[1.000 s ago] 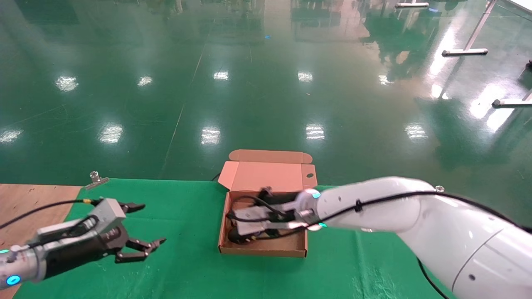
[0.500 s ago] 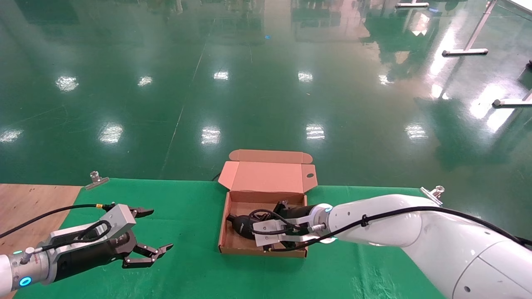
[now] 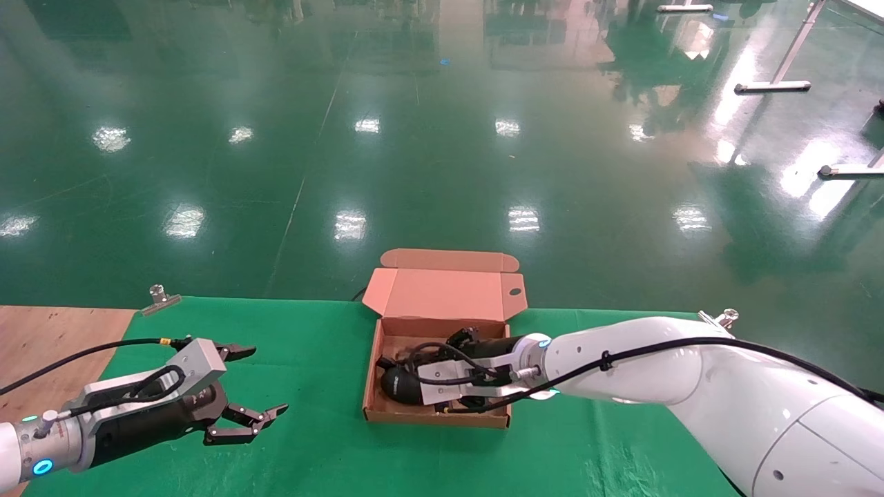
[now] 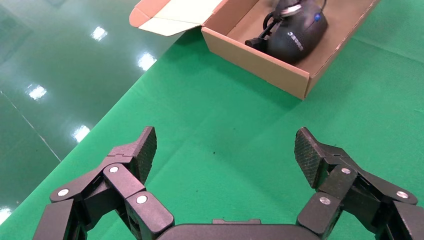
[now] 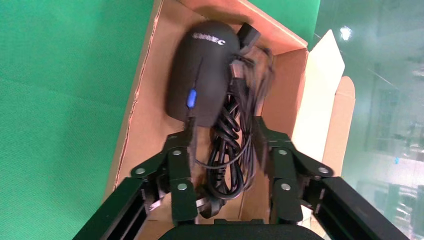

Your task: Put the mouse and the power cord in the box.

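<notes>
The brown cardboard box [image 3: 435, 416] stands with its lid open at the middle of the green cloth. The black mouse [image 3: 400, 386] lies inside it, toward the left wall, and also appears in both wrist views [image 4: 295, 35] [image 5: 202, 70]. My right gripper [image 3: 431, 366] reaches into the box from the right. The looped power cord [image 5: 227, 155] lies between its parted fingers [image 5: 187, 145] with gaps on both sides, beside the mouse on the box floor [image 5: 145, 115]. My left gripper [image 3: 266, 381] hovers open over the cloth left of the box, holding nothing [image 4: 225, 145].
The box's lid flap [image 3: 445, 290] stands up at the far side. Bare wooden tabletop [image 3: 41, 338] lies left of the cloth. Metal clips [image 3: 162, 298] [image 3: 722, 317] sit at the cloth's far edge, and shiny green floor lies beyond.
My right gripper stayed reaching into the box and dipped a little lower. The mouse now shows clear of it. My left arm crept slightly forward, then stayed.
</notes>
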Tool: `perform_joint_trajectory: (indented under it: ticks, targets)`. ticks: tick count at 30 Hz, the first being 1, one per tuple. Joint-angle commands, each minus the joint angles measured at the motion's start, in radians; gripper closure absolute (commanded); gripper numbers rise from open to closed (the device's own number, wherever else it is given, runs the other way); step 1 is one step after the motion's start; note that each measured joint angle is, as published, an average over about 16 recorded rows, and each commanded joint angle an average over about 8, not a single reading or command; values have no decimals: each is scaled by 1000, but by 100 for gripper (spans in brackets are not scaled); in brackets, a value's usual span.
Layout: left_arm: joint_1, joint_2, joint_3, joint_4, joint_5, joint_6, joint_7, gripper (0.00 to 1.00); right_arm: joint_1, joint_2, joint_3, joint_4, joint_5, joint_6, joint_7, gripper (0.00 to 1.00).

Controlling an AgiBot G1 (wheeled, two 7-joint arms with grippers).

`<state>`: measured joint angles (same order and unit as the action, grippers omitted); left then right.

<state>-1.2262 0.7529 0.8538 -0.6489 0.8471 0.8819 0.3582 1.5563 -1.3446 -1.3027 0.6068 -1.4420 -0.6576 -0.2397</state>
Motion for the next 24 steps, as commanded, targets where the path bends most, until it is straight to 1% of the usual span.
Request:
perform_joint_trajectory:
  ticks: [1,24]
  targets:
    - [0,0,-1,-2,0,1,-1,0,-2,4,6,4,4,-5,3,0]
    - [59,-55,-224,-248,-45,239,-213,0,-191,292,407,270,283,-334,170,0]
